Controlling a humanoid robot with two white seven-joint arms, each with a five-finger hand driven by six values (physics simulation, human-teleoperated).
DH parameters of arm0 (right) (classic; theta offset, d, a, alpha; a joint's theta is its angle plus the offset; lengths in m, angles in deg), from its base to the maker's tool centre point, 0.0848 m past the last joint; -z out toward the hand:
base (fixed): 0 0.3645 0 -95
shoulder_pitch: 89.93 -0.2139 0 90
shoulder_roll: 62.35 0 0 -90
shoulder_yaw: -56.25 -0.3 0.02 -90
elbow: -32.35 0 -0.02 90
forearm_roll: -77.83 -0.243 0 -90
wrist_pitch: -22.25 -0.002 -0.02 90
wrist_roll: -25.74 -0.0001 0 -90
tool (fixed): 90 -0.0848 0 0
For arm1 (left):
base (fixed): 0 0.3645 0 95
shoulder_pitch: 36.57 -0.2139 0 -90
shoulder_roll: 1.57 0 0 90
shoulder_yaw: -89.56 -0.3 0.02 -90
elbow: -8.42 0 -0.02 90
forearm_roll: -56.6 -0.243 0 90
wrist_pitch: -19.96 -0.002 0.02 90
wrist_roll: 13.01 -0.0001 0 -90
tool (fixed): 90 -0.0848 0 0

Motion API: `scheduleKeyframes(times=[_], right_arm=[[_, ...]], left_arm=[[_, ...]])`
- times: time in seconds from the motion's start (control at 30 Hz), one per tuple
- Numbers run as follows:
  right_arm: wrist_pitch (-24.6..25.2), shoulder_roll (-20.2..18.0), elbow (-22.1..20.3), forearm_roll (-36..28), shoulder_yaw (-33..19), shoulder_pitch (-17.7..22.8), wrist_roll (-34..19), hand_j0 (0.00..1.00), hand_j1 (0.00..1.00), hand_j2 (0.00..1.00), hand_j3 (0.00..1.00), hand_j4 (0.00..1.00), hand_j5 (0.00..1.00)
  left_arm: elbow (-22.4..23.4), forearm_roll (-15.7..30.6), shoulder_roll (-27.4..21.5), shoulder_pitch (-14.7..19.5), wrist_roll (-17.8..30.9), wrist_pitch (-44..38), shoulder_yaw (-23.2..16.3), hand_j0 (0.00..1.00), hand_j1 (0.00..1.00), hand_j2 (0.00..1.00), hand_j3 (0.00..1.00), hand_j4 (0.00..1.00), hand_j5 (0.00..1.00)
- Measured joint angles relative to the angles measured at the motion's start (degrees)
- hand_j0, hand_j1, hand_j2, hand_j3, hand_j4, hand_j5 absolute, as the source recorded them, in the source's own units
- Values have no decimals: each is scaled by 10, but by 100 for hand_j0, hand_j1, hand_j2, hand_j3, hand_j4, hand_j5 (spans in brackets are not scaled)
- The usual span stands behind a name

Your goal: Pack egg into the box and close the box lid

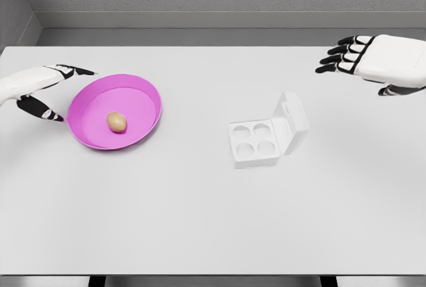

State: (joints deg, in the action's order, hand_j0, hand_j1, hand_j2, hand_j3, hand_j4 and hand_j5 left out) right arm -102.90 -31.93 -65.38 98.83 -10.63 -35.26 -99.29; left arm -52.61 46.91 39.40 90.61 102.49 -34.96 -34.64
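Head view: egg (116, 122) in pink bowl (143, 94), box (266, 137) open, both hands spread.

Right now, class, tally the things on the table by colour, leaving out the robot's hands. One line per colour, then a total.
Pink: 1, the bowl
Tan: 1, the egg
White: 1, the egg box, lid open
Total: 3

- The left hand (40, 90) is hovering with fingers spread, just beside the pink bowl (143, 90) holding the egg (116, 122).
- The right hand (373, 60) is hanging open, well beyond the open-lidded box (266, 137).
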Motion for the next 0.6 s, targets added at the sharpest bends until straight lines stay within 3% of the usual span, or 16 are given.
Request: scheduleKeyframes(times=[0.1, 0.2, 0.27, 0.3, 0.37, 0.47, 0.6], right_arm=[[0, -1, 5, -1, -3, -1, 0, 100, 100, 100, 100, 100, 100], [0, -3, 8, -3, -4, 5, 0, 100, 100, 100, 100, 100, 100], [0, -9, 11, -4, -7, 12, 0, 100, 100, 100, 100, 100, 100], [0, -14, 13, -4, -9, 17, 0, 100, 100, 100, 100, 100, 100], [0, -26, 16, -5, -11, 49, 0, 100, 100, 100, 100, 100, 100], [0, -43, 29, -6, -12, 56, 0, 100, 100, 100, 100, 100, 100], [0, -54, 51, -4, -11, 82, 0, 100, 100, 100, 100, 100, 100]], left_arm=[[1, 2, -7, 2, 1, 0, -1, 100, 100, 100, 100, 100, 100], [35, 4, -18, 35, 0, 0, -13, 100, 100, 100, 100, 100, 100], [30, 0, -23, 101, 16, -1, -55, 100, 100, 100, 100, 100, 100], [23, -4, -17, 112, 38, -1, -76, 100, 100, 100, 100, 100, 100], [14, -14, 0, 168, 66, 2, -114, 100, 100, 100, 100, 100, 100], [4, -15, 13, 174, 85, 0, -161, 100, 100, 100, 100, 100, 100], [1, -17, 25, 170, 92, 1, -184, 100, 100, 100, 100, 100, 100]])
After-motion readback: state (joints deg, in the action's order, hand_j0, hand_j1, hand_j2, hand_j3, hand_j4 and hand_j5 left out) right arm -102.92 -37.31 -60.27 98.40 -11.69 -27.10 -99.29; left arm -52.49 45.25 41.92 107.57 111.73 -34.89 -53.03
